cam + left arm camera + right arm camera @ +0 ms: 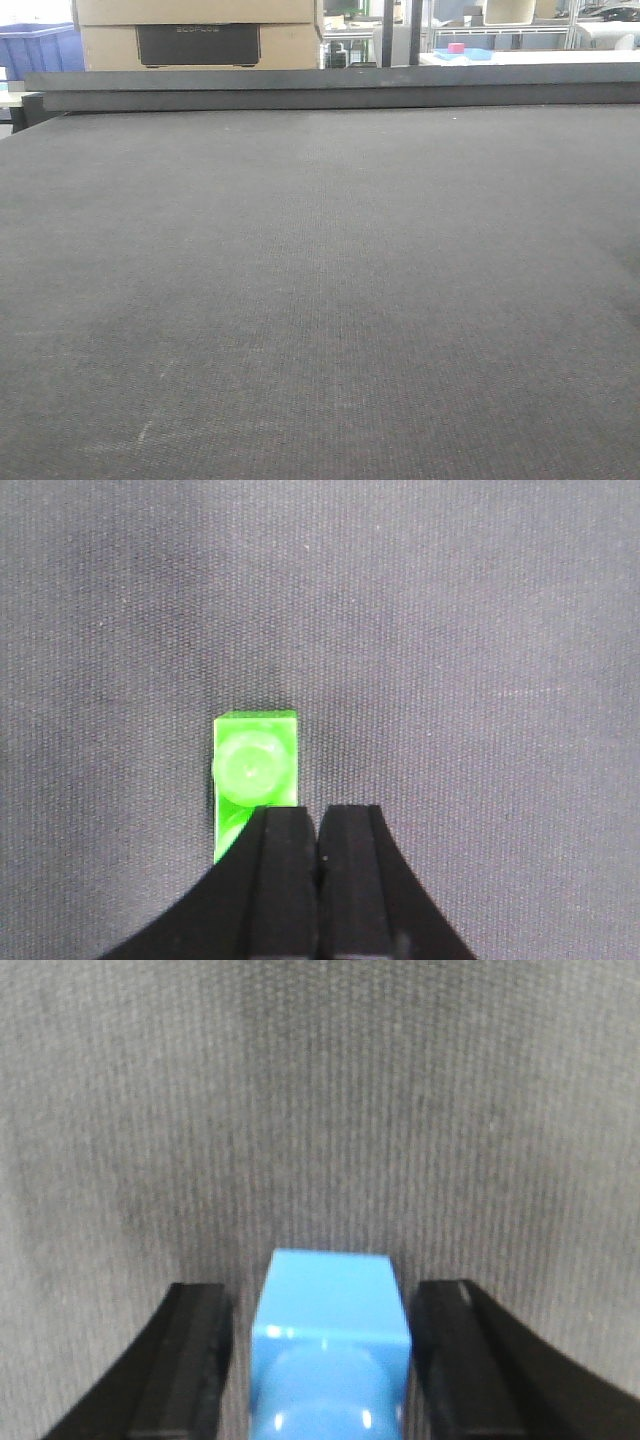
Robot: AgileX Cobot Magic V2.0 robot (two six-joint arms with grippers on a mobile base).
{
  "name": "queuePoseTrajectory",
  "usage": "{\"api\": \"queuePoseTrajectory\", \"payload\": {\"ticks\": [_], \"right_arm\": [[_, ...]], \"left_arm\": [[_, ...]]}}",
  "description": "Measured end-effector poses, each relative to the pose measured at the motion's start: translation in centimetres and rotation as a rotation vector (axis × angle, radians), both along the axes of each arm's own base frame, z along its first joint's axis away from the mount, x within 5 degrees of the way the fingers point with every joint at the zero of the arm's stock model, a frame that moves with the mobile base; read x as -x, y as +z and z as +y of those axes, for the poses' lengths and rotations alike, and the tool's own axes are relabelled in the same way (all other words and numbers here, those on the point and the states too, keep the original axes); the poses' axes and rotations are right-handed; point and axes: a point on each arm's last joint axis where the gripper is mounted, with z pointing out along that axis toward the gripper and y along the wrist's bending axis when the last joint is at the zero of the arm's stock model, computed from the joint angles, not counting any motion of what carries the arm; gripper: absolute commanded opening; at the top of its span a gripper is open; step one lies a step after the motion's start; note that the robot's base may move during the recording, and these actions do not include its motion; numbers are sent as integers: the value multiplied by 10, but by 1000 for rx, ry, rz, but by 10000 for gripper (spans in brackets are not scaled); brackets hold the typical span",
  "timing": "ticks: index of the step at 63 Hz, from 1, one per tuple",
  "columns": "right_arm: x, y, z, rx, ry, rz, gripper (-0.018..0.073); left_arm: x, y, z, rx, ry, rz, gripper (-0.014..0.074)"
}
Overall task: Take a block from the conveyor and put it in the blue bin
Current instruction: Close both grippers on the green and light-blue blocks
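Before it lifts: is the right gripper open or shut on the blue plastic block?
Open: the right gripper's black fingers stand apart, flanking the blue plastic block, with grey woven belt showing at its left side.

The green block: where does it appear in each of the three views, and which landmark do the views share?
Exterior front-facing: not in it; no block shows on the conveyor.
Left wrist-mounted: the green block lies low, left of centre, beside the shut left fingers.
Right wrist-mounted: not in it; a blue block sits between the open right fingers.
Shared landmark: the conveyor's dark woven belt.
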Motion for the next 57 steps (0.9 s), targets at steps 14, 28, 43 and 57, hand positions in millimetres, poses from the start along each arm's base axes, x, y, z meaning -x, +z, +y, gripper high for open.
{"api": "queuePoseTrajectory", "payload": {"ticks": [14,28,43,57], "right_arm": [[2,-6,0,3,-2,-7,278],[1,-6,0,3,-3,-14,270],[2,-6,-1,5,-2,-12,-155],[3,-5,0,1,-6,-3,-167]], "left_arm": [[0,0,0,0,0,-2,-111],[0,0,0,2,0,-4,-111],[0,0,-1,13,13,-4,-111],[1,0,1,-2,36,17,-111]]}}
